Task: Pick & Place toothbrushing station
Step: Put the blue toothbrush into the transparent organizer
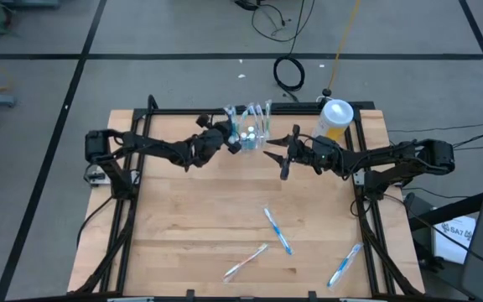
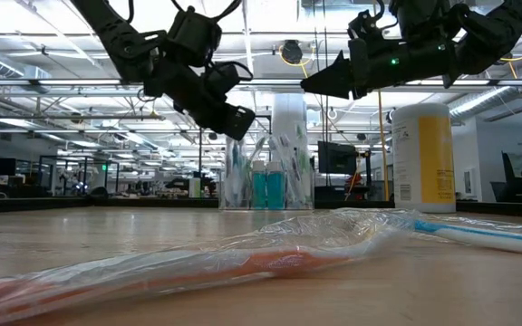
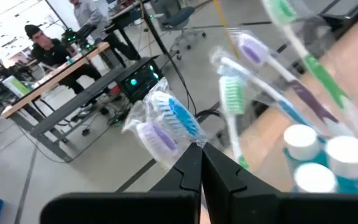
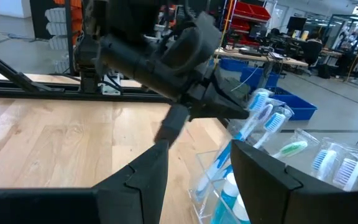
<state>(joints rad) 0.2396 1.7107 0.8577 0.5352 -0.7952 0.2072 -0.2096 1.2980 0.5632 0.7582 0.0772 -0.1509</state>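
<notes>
The clear plastic holder (image 1: 255, 127) stands at the far middle of the table, also in the low view (image 2: 265, 181). Several wrapped toothbrushes and teal tubes with white caps (image 3: 319, 155) stand in it. My left gripper (image 1: 233, 141) is just left of the holder's top, shut on the wrapper of a blue-bristled toothbrush (image 3: 166, 118). My right gripper (image 1: 273, 153) hovers open and empty to the right and near side of the holder, above the table (image 2: 333, 77); its fingers frame the holder in the right wrist view (image 4: 229, 186). My left gripper pinches the clear wrapper just below the blue-bristled toothbrush's head (image 3: 188, 144) between its two fingertips. The fingers slant down from the table's left toward the holder. The brush stands tilted, head up and leaning out over the holder's left rim; its lower end is hidden.
A yellow canister with a white lid (image 1: 335, 117) stands right of the holder at the far edge. Three wrapped toothbrushes lie on the near half of the table (image 1: 277, 231), (image 1: 246, 262), (image 1: 344, 264). People sit at desks beyond the table (image 3: 42, 43).
</notes>
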